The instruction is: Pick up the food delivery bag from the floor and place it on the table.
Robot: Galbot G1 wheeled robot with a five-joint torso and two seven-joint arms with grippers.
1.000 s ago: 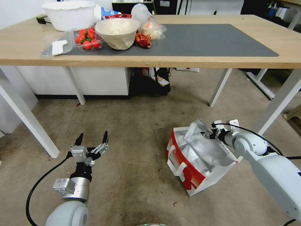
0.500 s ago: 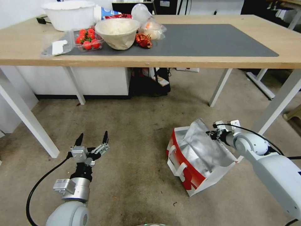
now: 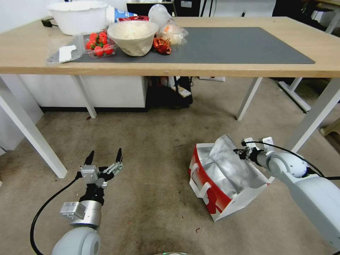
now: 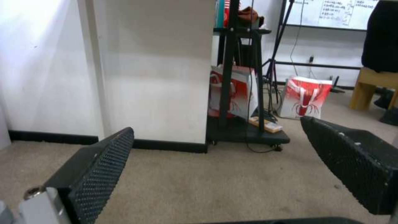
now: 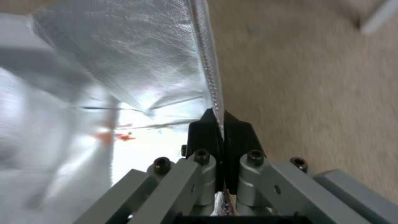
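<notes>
Right hand (image 3: 236, 153) pinches food delivery bag (image 3: 219, 177) edge.

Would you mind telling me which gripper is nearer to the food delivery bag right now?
Right. The right gripper is shut on the foil edge of the food delivery bag; the left gripper hovers open above the floor, well apart from it.

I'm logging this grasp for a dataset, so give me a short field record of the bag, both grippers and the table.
bag: boxy red-and-white paper food delivery bag with silver foil lining, on the brownish carpet floor
right gripper: jaws shut on the bag's foil edge
left gripper: jaws open, low over the carpet, apart from the bag
table: light-wood table, dark grey mat
</notes>
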